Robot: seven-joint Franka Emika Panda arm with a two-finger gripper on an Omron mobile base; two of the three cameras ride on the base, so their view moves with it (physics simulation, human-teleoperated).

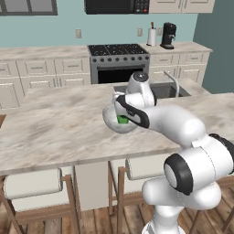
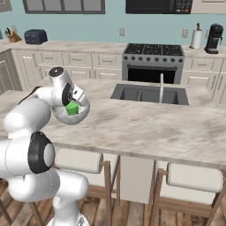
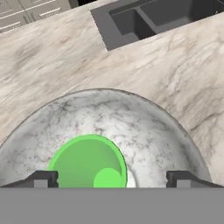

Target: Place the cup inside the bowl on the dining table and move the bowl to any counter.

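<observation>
On the dining table: bowl point(image 3: 144, 127) beside the sink point(image 3: 148, 19).
Cup point(image 3: 89, 162): upright inside the bowl.
Pincer point(image 3: 113, 178): spread wide above the cup, pinching nothing.

- A home kitchen, rendered rather than real.
- Straight beyond the gripper point(image 3: 112, 179) a dark sink point(image 2: 150, 94) with a thin faucet point(image 2: 161, 87) is cut into the long marbled dining table point(image 1: 55, 132).
- Cushioned stools point(image 2: 194, 177) with wooden legs tuck under the table's near edge.
- Farther off stands a steel range point(image 1: 119, 61) with a black microwave point(image 1: 117, 6) above.
- Cream panelled cabinets point(image 2: 95, 60) line the teal wall.
- Their worktop holds a coffee machine point(image 2: 214, 38), a paper towel roll point(image 2: 196, 38), a dark toaster point(image 2: 35, 36) and possibly a knife block point(image 2: 12, 36).
</observation>
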